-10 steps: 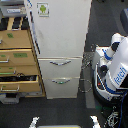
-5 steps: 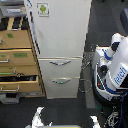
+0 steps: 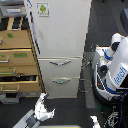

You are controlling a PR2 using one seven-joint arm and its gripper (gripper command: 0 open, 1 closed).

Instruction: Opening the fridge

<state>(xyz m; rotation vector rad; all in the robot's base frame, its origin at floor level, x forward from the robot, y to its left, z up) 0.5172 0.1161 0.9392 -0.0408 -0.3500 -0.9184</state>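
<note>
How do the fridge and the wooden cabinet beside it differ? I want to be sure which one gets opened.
The fridge is white and tall, running past the top of the frame; the cabinet is tan wood and lower. The fridge has a large door with a green sticker and two shut drawers with curved silver handles; the cabinet is drawers only, and one low drawer is pulled out. They stand side by side, the cabinet on the exterior view's left.

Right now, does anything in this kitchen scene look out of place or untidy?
Mostly the wooden cabinet on the exterior view's left: one lower drawer is pulled out, showing a dark gap. The fridge itself looks shut and undamaged. The tool sits low in front, not touching it.
</note>
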